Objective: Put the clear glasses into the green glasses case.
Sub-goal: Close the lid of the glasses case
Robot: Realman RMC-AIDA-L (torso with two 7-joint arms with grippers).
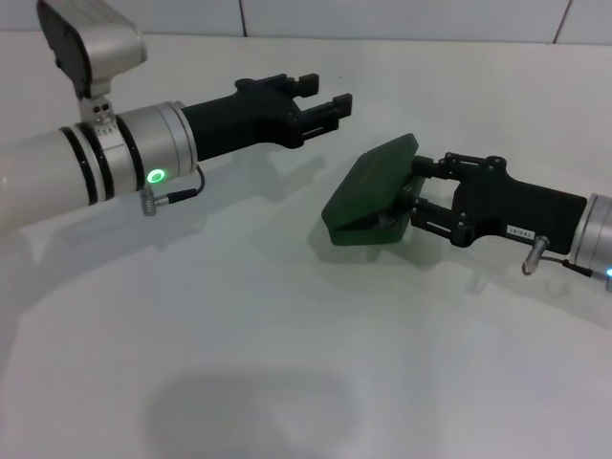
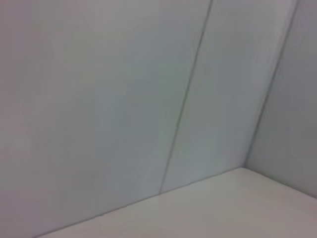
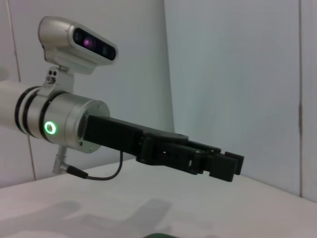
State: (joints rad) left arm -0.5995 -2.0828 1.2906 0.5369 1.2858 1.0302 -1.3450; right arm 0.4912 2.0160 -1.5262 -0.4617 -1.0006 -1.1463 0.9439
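The green glasses case [image 1: 371, 194] lies on the white table at centre right, tilted, with its lid down to a narrow gap. My right gripper [image 1: 409, 198] reaches in from the right, its fingers closed on the case's right end, one above and one below. My left gripper [image 1: 328, 95] hovers above the table, behind and to the left of the case, open with nothing between its fingers. It also shows in the right wrist view as the left gripper [image 3: 225, 166], with a sliver of the case [image 3: 161, 235] at the lower edge. The clear glasses are not visible in any view.
The white table [image 1: 239, 316] spreads in front of the case, backed by a white panelled wall [image 1: 402, 17]. The left wrist view shows only the wall [image 2: 124, 99] and the table's corner [image 2: 237, 203].
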